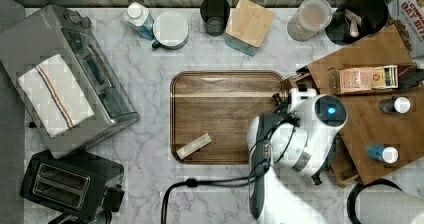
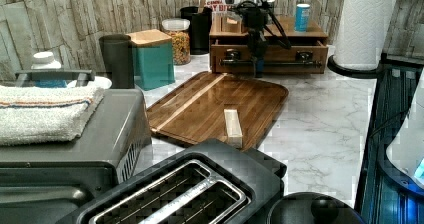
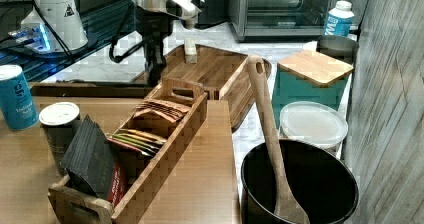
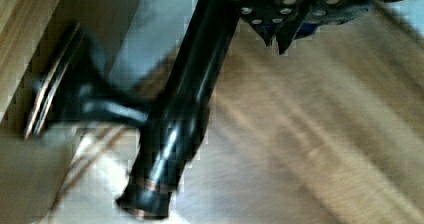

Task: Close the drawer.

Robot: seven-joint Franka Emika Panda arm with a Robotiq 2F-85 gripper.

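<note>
The drawer [image 2: 265, 51] of the wooden organiser box sits at the far end of the counter in the left view, its front panel standing a little way out from under the top board [image 1: 385, 49]. Its black bar handle [image 4: 175, 114] runs across the front. My gripper [image 2: 258, 70] points down right in front of that handle, near its middle. In the wrist view my gripper [image 4: 277, 36] is shut with nothing between the fingers, just beside the bar and on the tray side of it. In the right view the drawer front [image 3: 85, 90] lies below my gripper [image 3: 155, 74].
A dark serving tray [image 1: 225, 84] with a small wooden block [image 1: 194, 146] lies directly in front of the drawer. A tea caddy [image 3: 150, 134] and cans [image 1: 384, 154] stand on the top board. A paper towel roll [image 2: 365, 24], teal canister [image 2: 152, 59], toaster oven [image 1: 65, 74] and toaster [image 1: 70, 184] ring the counter.
</note>
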